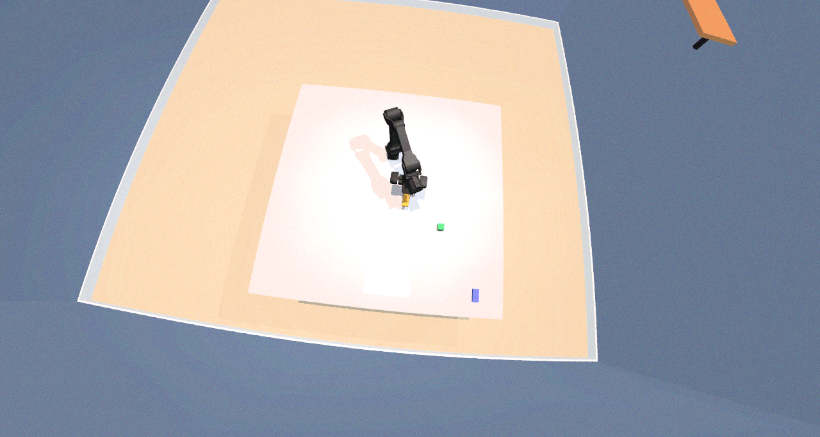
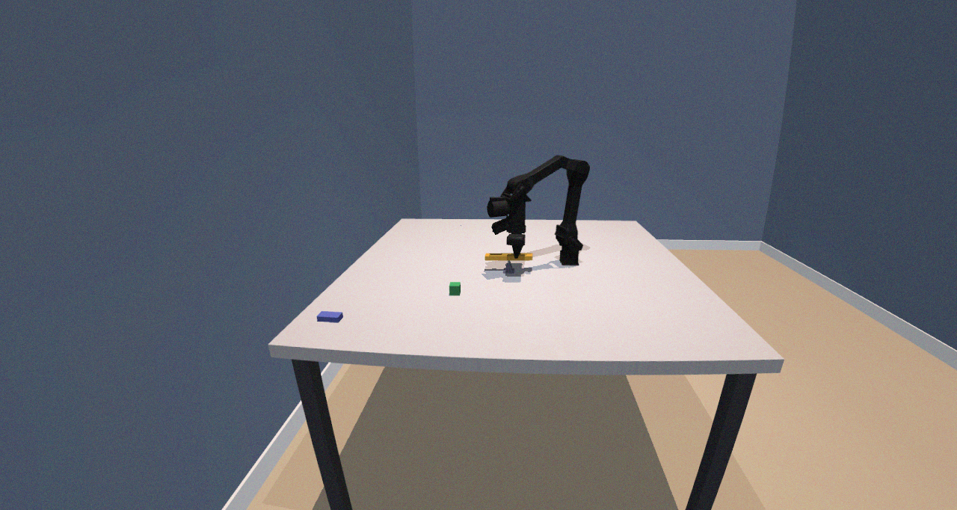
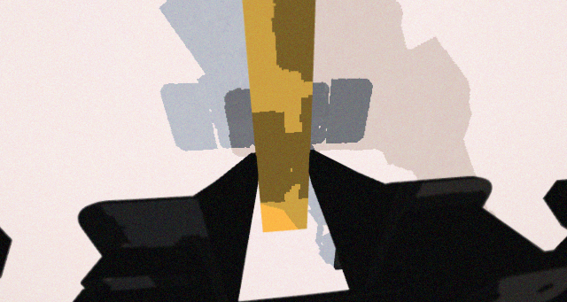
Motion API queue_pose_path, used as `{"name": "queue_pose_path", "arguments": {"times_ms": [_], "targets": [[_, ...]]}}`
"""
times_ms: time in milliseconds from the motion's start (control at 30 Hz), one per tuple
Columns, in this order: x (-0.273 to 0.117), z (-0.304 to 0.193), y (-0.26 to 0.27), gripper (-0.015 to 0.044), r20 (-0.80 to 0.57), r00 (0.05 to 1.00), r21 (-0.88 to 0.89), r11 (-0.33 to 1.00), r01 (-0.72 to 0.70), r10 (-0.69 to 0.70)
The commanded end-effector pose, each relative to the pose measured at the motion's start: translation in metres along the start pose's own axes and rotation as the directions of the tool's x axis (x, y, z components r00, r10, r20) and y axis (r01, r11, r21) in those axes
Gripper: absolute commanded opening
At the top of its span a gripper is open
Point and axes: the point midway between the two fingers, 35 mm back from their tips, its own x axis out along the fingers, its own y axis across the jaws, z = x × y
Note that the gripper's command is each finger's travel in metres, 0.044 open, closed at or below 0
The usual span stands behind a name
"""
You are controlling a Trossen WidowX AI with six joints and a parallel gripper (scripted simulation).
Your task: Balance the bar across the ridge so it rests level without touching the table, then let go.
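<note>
The yellow bar point(image 1: 405, 200) point(image 2: 525, 256) point(image 3: 278, 94) is held nearly level above the table. My gripper point(image 2: 517, 255) point(image 3: 282, 157) is shut on it, a little toward the arm's base from the bar's middle. In the wrist view the bar runs between both black fingers, with its near end showing past them. In the exterior view a small grey ridge point(image 2: 509, 266) stands on the table under the bar's middle, with only a very small gap or none between them; I cannot tell if they touch. The bar and arm hide the ridge in the other views.
A green cube point(image 1: 441, 227) point(image 2: 454, 289) lies on the white table point(image 1: 327, 233) point(image 2: 602, 319), off to the side of the bar. A blue block point(image 1: 475, 295) point(image 2: 330, 317) lies farther away near a table corner. The arm's base stands behind the gripper.
</note>
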Motion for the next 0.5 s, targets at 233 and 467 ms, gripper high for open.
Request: {"name": "queue_pose_path", "arguments": {"times_ms": [233, 467], "targets": [[0.0021, -0.0001, -0.0003, 0.0, -0.002, 1.0, 0.004, 1.0, 0.003, -0.003], [0.0026, 0.0, -0.0003, 0.0, -0.002, 1.0, 0.004, 1.0, 0.003, -0.003]]}}
